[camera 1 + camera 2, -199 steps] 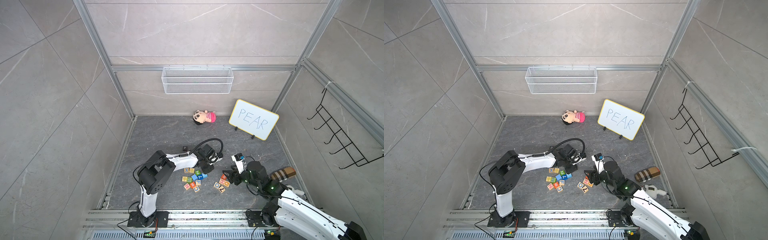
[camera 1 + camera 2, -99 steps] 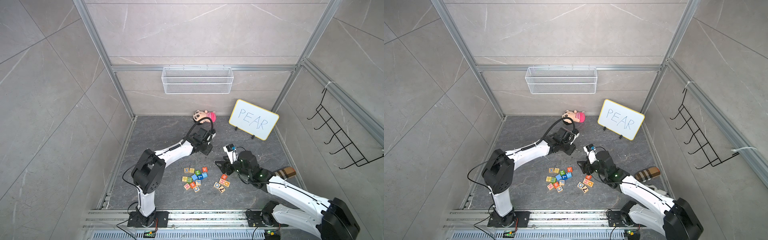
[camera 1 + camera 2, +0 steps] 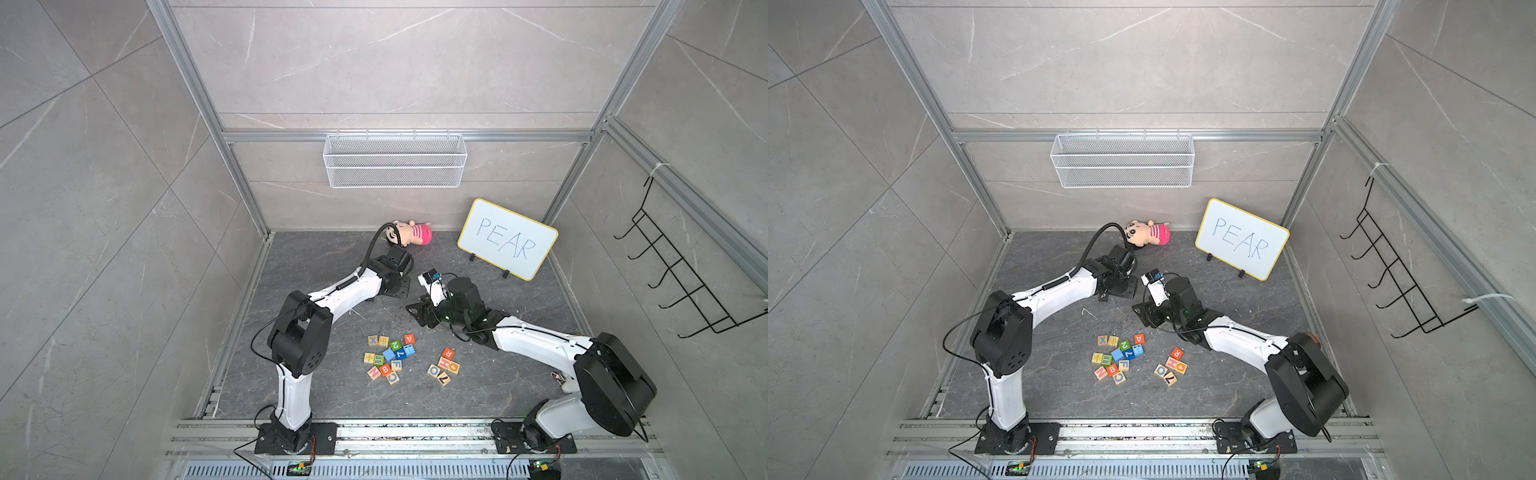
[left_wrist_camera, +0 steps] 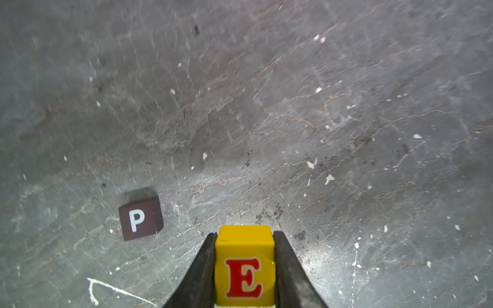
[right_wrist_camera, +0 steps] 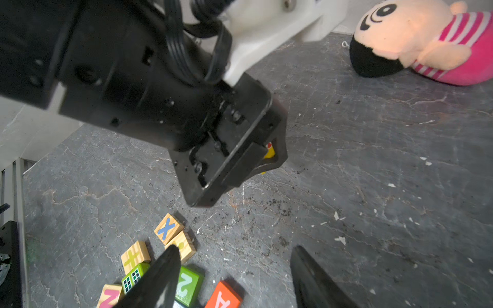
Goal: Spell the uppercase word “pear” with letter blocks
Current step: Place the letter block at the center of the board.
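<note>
My left gripper (image 4: 244, 234) is shut on the yellow block with a red E (image 4: 244, 266), holding it low over the dark floor. The black P block (image 4: 140, 217) lies on the floor close beside it, also seen in a top view as a small dark cube (image 3: 1104, 296). The orange-red A block (image 3: 409, 338) and the red R block (image 3: 447, 353) lie among the loose blocks toward the front. My right gripper (image 5: 234, 249) is open and holds nothing. It hovers behind the A block (image 5: 224, 296), facing the left gripper (image 5: 266, 157).
Several other wooden, blue and green cubes (image 3: 386, 359) lie in two clusters at the front. A plush doll (image 3: 413, 235) and a whiteboard reading PEAR (image 3: 507, 239) stand at the back. A wire basket (image 3: 395, 160) hangs on the back wall and a hook rack (image 3: 681, 282) on the right wall.
My left arm has swung from the block cluster toward the back of the floor. My right arm has stretched from the right cluster toward the middle, behind the blocks.
</note>
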Available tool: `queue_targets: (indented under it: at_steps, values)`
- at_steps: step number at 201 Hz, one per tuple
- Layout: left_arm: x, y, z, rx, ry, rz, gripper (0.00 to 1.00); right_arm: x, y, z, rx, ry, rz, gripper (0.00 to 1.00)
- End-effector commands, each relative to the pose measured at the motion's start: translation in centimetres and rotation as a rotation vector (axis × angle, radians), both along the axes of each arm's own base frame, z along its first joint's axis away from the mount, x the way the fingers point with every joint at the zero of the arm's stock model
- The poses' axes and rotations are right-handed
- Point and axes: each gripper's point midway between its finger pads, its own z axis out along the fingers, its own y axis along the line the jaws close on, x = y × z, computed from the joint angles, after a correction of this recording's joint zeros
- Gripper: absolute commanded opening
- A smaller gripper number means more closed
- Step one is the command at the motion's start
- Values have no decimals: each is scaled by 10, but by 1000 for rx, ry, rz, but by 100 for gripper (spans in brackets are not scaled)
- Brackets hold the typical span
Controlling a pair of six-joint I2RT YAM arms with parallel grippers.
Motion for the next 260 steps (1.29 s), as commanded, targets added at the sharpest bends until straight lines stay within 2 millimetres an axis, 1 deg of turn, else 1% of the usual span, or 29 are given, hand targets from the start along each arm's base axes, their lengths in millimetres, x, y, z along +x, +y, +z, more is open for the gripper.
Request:
queue_targets:
  at_steps: [1,19,47,87,110,159,168,194,223,260]
  values:
    - [2,11,-7,3,25,78,4,7,6,9,4,-49,11,68]
    - [5,13,-16,-9,30,88,3,6,6,8,5,-41,6,68]
    - [7,22,-33,33,53,100,3,4,3,4,4,-39,2,68]
    - [14,32,-46,42,56,118,3,1,2,-6,-16,-18,7,68]
    - [18,32,-53,42,54,113,3,2,2,-10,-18,-12,7,68]
    - [23,30,-68,47,74,107,3,0,4,-5,-7,-19,19,70]
    - [24,29,-69,46,74,105,3,0,4,-5,-10,-20,20,70]
    - [26,28,-71,45,69,104,4,-1,2,-9,-16,-13,18,76]
    - [28,27,-71,48,65,101,4,-2,2,-9,-12,-13,15,78]
    - [30,28,-71,55,69,99,5,-1,2,-5,-7,-26,9,79]
